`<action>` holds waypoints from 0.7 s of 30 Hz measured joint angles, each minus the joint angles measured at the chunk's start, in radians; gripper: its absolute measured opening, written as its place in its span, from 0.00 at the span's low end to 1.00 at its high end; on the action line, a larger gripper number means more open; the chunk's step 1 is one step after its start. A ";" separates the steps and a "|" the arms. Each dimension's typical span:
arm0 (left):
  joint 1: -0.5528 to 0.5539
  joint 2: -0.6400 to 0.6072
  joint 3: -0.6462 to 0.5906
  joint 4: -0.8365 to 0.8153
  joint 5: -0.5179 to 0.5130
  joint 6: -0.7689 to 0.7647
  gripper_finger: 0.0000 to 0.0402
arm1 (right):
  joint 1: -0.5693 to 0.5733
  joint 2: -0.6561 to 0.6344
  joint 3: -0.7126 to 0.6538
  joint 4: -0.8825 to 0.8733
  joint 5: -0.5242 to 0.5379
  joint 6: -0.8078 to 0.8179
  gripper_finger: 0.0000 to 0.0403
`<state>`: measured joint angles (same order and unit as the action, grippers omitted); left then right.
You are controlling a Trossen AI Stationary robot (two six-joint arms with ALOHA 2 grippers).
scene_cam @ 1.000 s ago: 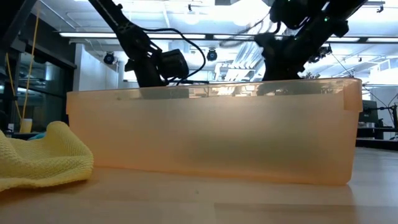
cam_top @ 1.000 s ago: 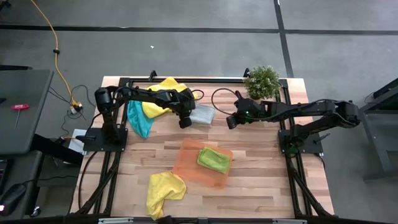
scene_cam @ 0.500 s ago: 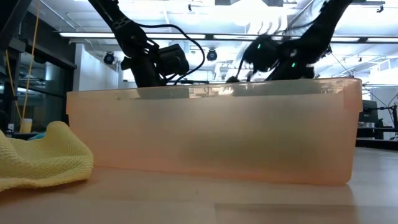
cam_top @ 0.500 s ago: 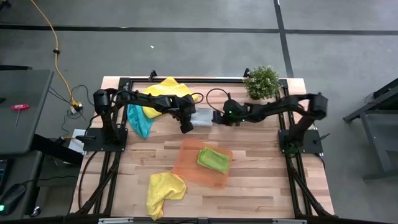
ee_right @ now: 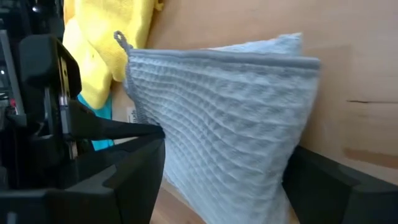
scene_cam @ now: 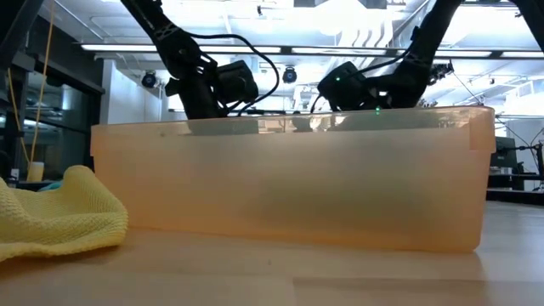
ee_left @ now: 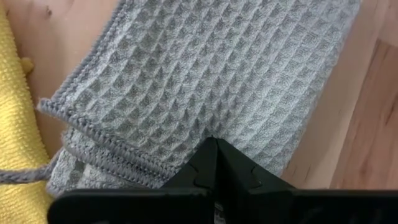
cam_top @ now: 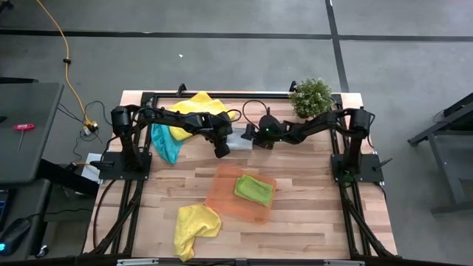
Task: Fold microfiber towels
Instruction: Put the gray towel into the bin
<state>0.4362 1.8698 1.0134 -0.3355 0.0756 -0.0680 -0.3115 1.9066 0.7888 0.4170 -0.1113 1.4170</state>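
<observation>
A light grey towel lies folded on the table's far middle, its layered hems showing in the left wrist view. My left gripper is shut, with its tips on the towel's near left part. My right gripper is open and low at the towel's right end. Its fingers stand on either side of the towel. One yellow towel and a teal towel lie crumpled at the far left. Another yellow towel lies near the front. My left gripper presses its shut fingertips down on the grey towel's top layer, slanting in from the table's left. The towel lies flat on the table under them. My right gripper stands around the towel's right end; whether its fingers touch the cloth, I cannot tell.
An orange translucent tray holding a folded lime green towel sits at the table's middle; its wall fills the low view. A potted plant stands at the far right. Bare wood lies to the near right.
My right gripper has gone toward the table's left edge and down, from beside the plant to the grey towel's right end, and has opened. The grey towel stays flat under my left gripper.
</observation>
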 joint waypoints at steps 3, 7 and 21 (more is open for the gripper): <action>0.000 0.000 0.000 0.000 0.000 0.000 0.00 | -0.002 0.007 0.016 -0.008 0.005 0.000 0.73; 0.000 0.000 0.000 -0.001 -0.002 0.000 0.00 | -0.016 0.011 0.027 -0.015 -0.008 0.000 0.67; 0.008 -0.061 0.003 0.005 -0.005 0.047 0.00 | -0.047 -0.163 0.028 -0.121 0.005 -0.190 0.04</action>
<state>0.4437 1.8084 1.0162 -0.3301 0.0710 -0.0212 -0.3583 1.7441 0.8164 0.2961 -0.1067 1.2267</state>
